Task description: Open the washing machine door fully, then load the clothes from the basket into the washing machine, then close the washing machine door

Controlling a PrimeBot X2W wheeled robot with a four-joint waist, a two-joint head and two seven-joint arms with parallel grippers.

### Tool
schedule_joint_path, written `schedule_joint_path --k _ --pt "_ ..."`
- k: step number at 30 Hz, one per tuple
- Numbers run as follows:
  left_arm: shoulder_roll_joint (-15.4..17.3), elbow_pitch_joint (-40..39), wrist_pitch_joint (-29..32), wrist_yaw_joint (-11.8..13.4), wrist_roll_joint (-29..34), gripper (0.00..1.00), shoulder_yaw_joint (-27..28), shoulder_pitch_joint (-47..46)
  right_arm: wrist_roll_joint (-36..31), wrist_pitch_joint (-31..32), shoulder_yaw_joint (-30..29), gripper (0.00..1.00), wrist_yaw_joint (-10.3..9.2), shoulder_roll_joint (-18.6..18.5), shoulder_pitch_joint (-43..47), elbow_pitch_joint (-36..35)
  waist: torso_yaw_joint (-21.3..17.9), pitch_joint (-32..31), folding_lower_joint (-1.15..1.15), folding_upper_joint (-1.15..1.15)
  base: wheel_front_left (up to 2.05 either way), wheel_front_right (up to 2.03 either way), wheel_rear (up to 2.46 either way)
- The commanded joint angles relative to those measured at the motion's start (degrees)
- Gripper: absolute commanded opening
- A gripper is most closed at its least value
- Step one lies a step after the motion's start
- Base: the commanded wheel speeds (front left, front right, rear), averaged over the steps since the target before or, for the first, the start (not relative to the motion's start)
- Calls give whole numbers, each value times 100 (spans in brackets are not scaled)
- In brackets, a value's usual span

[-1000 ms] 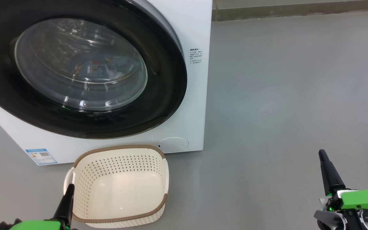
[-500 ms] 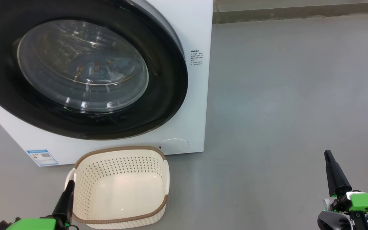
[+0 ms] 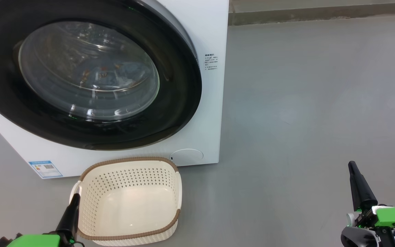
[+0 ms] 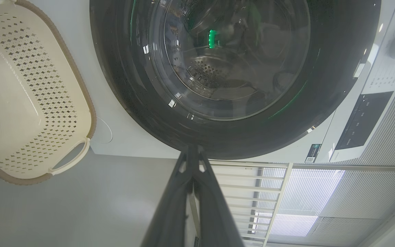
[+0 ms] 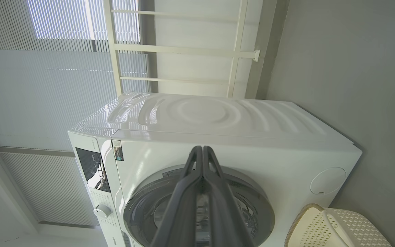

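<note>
At ten o'clock in the head view, the washing machine (image 3: 211, 34) has the washing machine door (image 3: 180, 103) flush against its front, sealing the load in. At seven o'clock the basket (image 3: 129, 159) sits empty beside the cabinet, within easy reach. Behind the glass lie the clothes (image 3: 122, 73). The left gripper (image 3: 75, 199) at seven and the right gripper (image 3: 352, 167) at five hover low, fingers pressed together on nothing. The job looks finished.
</note>
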Motion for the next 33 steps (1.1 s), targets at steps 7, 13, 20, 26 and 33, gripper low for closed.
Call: schedule_joint_path --k 7,13,20,26,33 --pt "66 -150 38 1 -49 0 195 -270 49 37 128 0 7 -7 -53 -179 0 0 0 0 0 0 0" --pt "64 -149 40 1 -47 0 197 -270 47 39 125 0 7 -5 -53 -179 0 0 0 0 0 0 0" --pt "62 -149 42 1 -45 0 199 -270 45 41 122 0 7 -3 -54 -179 0 0 0 0 0 0 0" --pt "61 -149 43 1 -43 0 201 -271 42 43 120 0 7 -1 -54 -179 0 0 0 0 0 0 0" --pt "59 -148 45 0 -41 0 203 -271 40 45 117 0 7 1 -54 -179 0 0 0 0 0 0 0"
